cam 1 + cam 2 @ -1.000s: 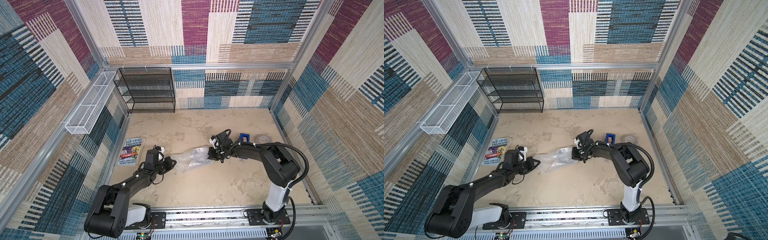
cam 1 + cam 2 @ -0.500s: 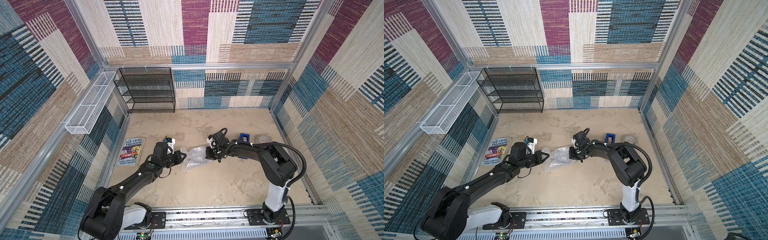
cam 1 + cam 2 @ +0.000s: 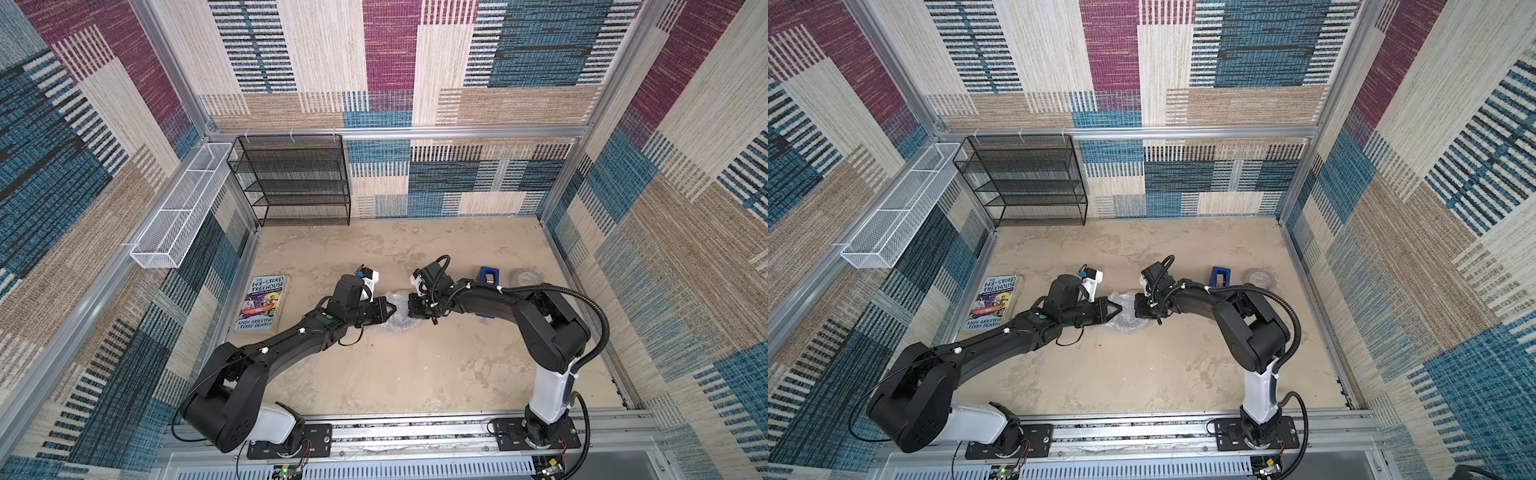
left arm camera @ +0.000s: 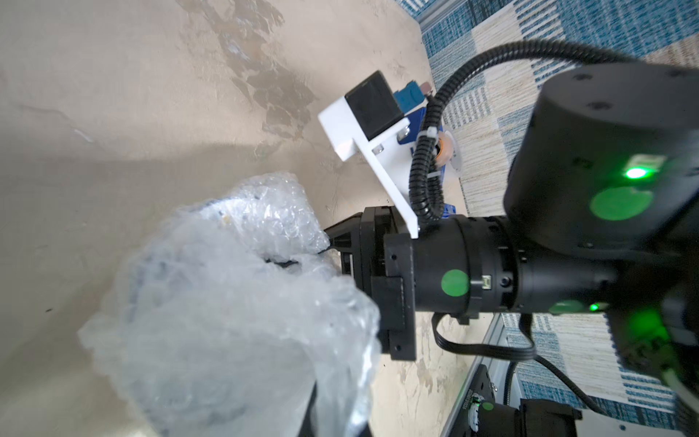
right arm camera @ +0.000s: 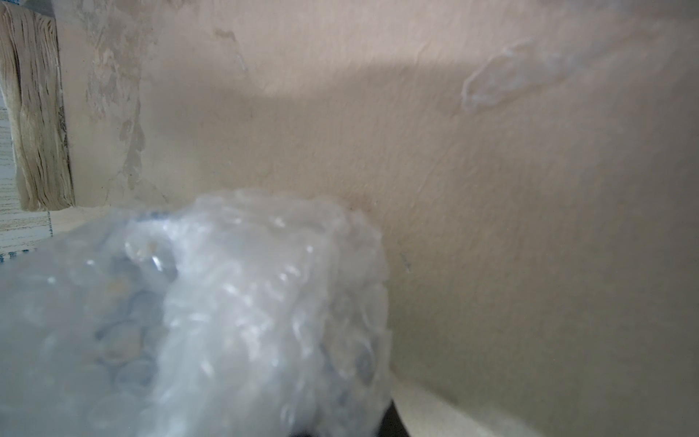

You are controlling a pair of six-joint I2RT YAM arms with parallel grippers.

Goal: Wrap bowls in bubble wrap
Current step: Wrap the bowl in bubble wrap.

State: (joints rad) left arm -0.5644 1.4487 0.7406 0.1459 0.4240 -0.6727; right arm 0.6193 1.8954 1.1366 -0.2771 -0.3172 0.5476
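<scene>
Two grippers meet nose to nose over a crumpled lump of bubble wrap point(image 3: 397, 323) near the middle of the table point(image 3: 415, 374); the left gripper point(image 3: 390, 309) reaches in from the side of the book point(image 3: 262, 303), the right gripper point(image 3: 412, 308) from the side of the tape roll point(image 3: 524, 277) and blue tape dispenser point(image 3: 487, 276); in both top views the lump lies between their tips and a little toward the robot's bases, touching both, so neither arm is the nearer.

Left jaws are clenched to a point at the lump's edge; the wrap billows over them in the left wrist view, so a fold appears to be held, though the pinch itself is hidden; right jaws are nearly closed on a fold of the sheet, seen entering them in the left wrist view.

Gathered rather than flat, the wrap forms a rounded, cloudy, shiny mound with no clear long axis; the bowl point(image 5: 121, 329) sits inside it on the table, showing only as faint blue patches and a yellowish spot through the bubbles; the next move likely turns on drawing the two held folds across each other over the mound.
</scene>
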